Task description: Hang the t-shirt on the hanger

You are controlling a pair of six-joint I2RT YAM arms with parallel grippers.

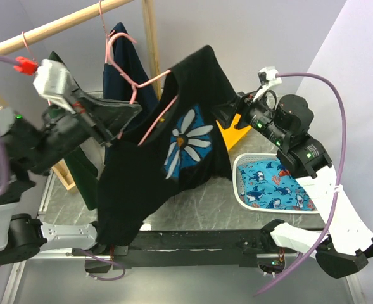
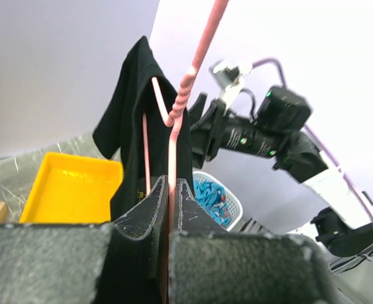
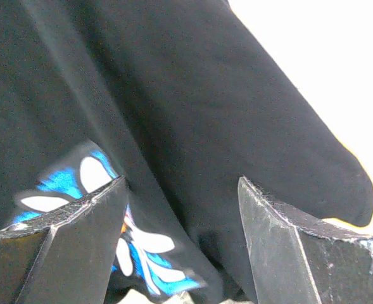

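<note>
Black fabric of the t-shirt (image 1: 195,85) hangs in mid-air above the tabletop (image 1: 199,204), between the two arms, with its white daisy print facing the top external camera. The t-shirt is draped over the hanger (image 1: 153,78), a thin pink wire unit. One shoulder sits over the raised right-hand end of the wire, a length of pink wire shows at the neck opening, and the hem trails down toward the near edge of the tabletop. The hanger hook points up and to the left, just in front of a navy shirt (image 1: 126,60) that hangs from a wooden rail (image 1: 66,24). The left end effector (image 2: 170,190) is fully closed on the hanger wire below its twisted neck, and the wire runs upright between the two fingers. The right end effector (image 3: 180,190) stands wide open at the right-hand side of the t-shirt. Black fabric and part of the daisy print fill its wrist view beyond the fingers (image 3: 78,221), and the jaws grip nothing. A yellow tray (image 2: 72,187) lies on the tabletop behind the t-shirt. A white basket (image 1: 238,183) holding shark-print cloth sits below the right arm.
</note>
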